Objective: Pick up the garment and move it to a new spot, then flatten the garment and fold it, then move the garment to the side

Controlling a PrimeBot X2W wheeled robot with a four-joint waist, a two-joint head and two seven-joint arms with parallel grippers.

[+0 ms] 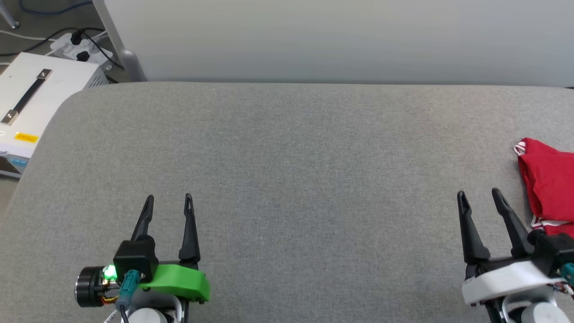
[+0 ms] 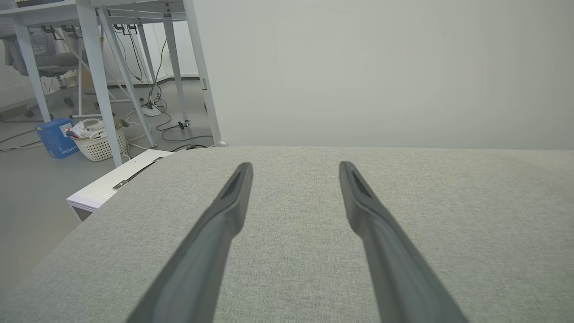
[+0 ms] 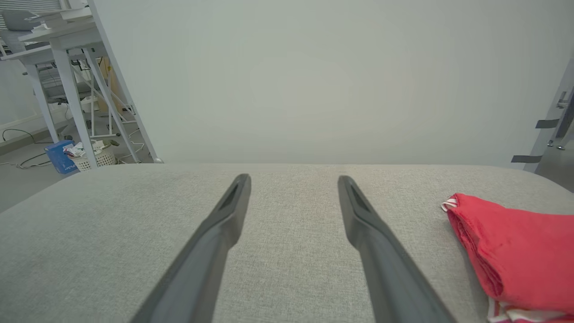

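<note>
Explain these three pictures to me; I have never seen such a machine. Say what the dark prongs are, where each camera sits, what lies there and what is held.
This is a two-armed robot. The head view comes from a camera on its head, looking down at a grey padded surface. The dark prongs are its grippers: the left gripper at lower left, the right gripper at lower right. Both are open and hold nothing. The other two pictures are from a camera on each wrist, looking along that gripper's two fingers. On the surface lies a red garment with white striped trim, bunched or folded near the right edge, just beside the right gripper.
</note>
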